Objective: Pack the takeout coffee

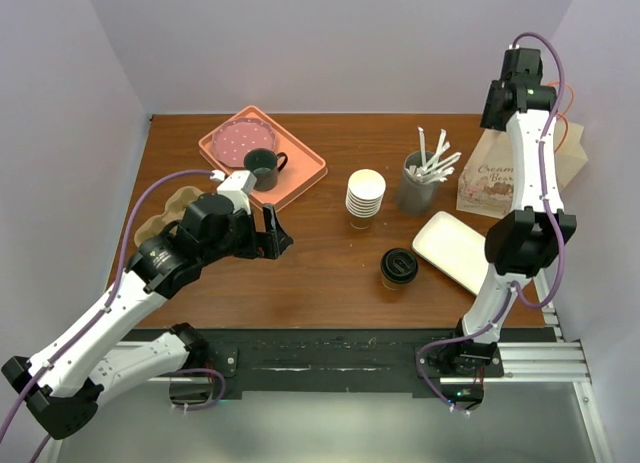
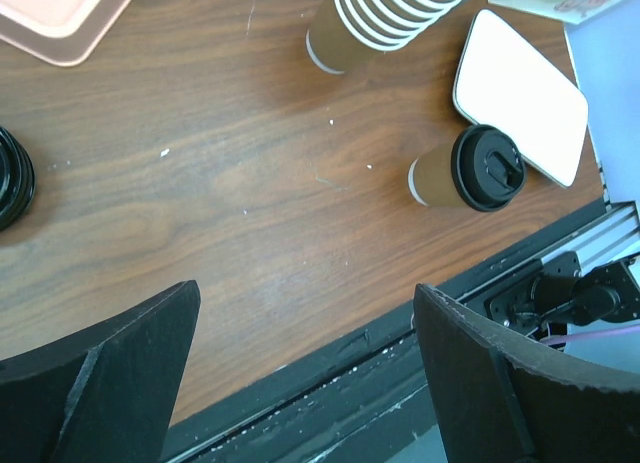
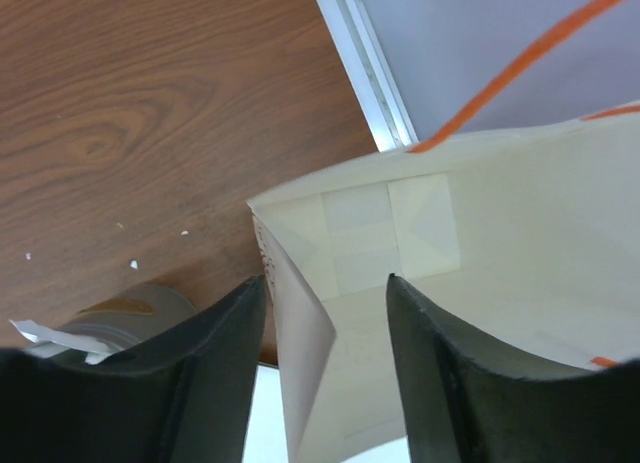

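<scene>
The takeout coffee (image 1: 398, 267), a kraft-brown cup with a black sip lid, stands on the wooden table right of centre; it also shows in the left wrist view (image 2: 468, 170). My left gripper (image 1: 275, 233) is open and empty, hovering well left of the cup, and in its own view (image 2: 305, 318) it is over the table's near edge. A paper bag (image 1: 497, 181) stands open at the back right. My right gripper (image 3: 325, 283) is closing on the bag's rim (image 3: 290, 283), one finger outside the wall and one inside; it is near the bag's top in the top view (image 1: 508, 118).
A stack of white paper cups (image 1: 365, 196), a grey holder of straws (image 1: 420, 183) and a white tray (image 1: 450, 248) surround the coffee. A pink tray (image 1: 300, 168) with a dark green mug (image 1: 262, 166) is at the back left. A kraft carrier (image 1: 170, 211) lies far left. Black lids (image 2: 10, 178) sit left.
</scene>
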{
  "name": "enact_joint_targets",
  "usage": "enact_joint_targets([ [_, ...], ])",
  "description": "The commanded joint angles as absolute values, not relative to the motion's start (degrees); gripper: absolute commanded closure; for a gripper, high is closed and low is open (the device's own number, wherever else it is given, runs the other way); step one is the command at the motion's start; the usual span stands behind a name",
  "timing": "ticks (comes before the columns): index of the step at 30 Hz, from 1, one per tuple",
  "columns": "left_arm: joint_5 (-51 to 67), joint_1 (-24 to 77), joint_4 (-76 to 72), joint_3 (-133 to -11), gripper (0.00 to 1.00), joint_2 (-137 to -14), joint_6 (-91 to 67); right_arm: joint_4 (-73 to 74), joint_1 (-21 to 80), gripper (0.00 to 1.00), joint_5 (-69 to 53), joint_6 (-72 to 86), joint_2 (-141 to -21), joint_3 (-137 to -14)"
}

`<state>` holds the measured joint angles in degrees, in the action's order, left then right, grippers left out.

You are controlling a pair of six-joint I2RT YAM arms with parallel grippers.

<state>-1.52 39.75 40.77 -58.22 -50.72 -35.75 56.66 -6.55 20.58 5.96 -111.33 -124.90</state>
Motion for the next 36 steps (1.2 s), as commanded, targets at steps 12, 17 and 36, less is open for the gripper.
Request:
enact_joint_targets([
  [12, -2.5, 39.5, 37.9, -62.0, 0.13, -51.4, -34.0, 57.5, -6.3, 1.00, 21.5, -0.3, -110.6, -135.0],
  [17, -4.3, 39.5, 39.3, -64.3, 0.14, -52.3, -33.3, 54.8, -5.0, 1.00, 21.8, -5.2, -108.4, -137.5],
  [36, -19.1, 39.4, 51.5, -72.8, 0.15, -54.8, -38.8, 40.8, 20.9, 1.00, 17.6, -24.4, -99.2, -143.5],
])
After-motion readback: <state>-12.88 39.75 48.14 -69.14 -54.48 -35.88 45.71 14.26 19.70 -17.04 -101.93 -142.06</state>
